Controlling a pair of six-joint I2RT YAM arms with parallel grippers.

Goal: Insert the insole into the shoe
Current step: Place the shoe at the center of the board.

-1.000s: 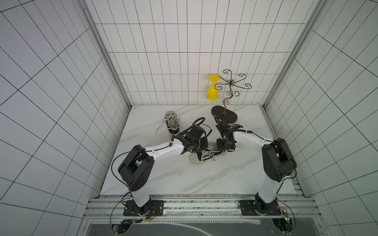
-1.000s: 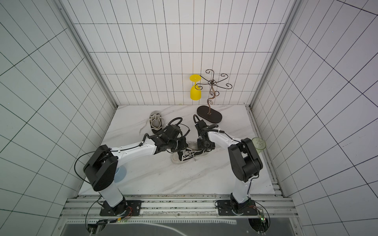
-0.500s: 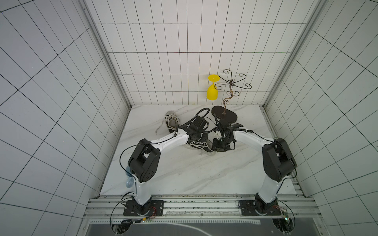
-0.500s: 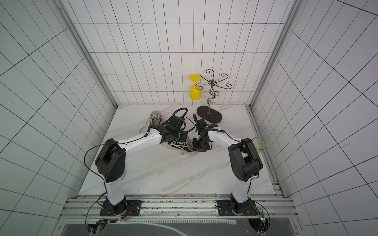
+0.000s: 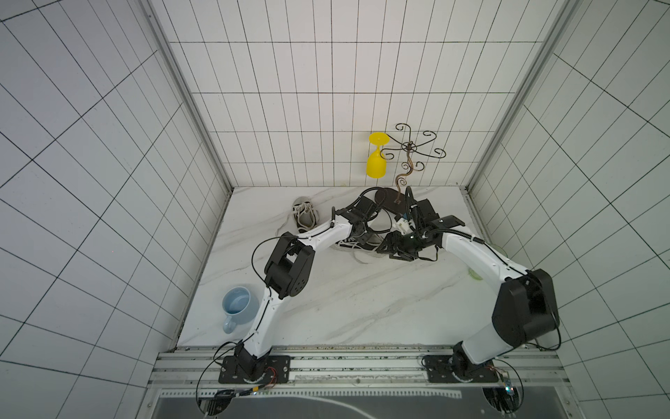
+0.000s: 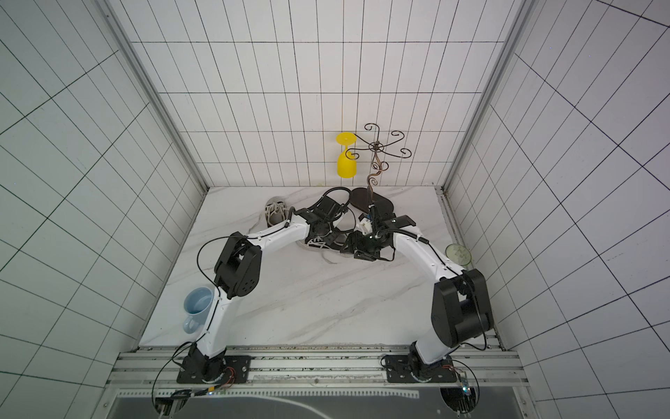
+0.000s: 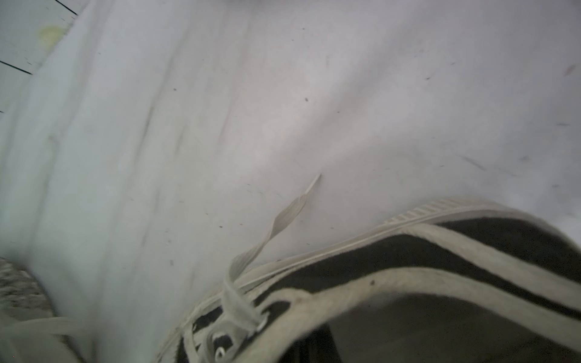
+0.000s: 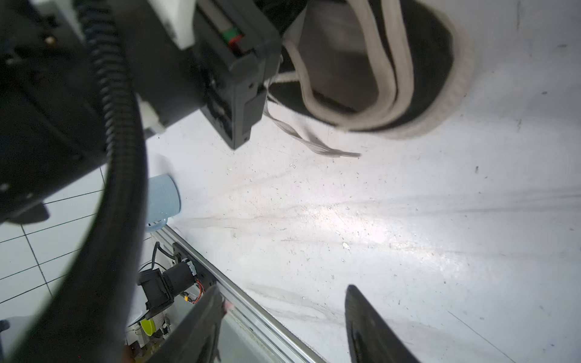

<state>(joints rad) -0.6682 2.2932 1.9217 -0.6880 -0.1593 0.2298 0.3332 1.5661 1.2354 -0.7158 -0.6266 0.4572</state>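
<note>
1. shoe [image 8: 424, 63] sits mid-surface [image 8: 377, 220]; grey insole [image 8: 339, 59] looks already inside, seating unclear.
2. left fingers clenched, hidden at the collar; can't tell on what.
3. right fingers [image 8: 367, 317] spread, empty, near the shoe.
4. risk: a push could bunch the insole or shove the shoe; loose lace [image 8: 314, 144] may snag.

– what colour was the shoe [image 7: 408, 254]?
– black, with cream stripes and cream laces [image 7: 284, 220]. the other shoe [image 5: 305, 217] looked greyish.
– and the table [image 5: 344, 301]?
– white, with thin grey lines like marble. the walls [image 5: 326, 72] had white tiles with dark lines between them.
– was anything bright?
– a yellow cup [image 5: 376, 165] and a light blue mug [image 5: 237, 308]. the curly stand [image 6: 380, 206] was very dark.
</note>
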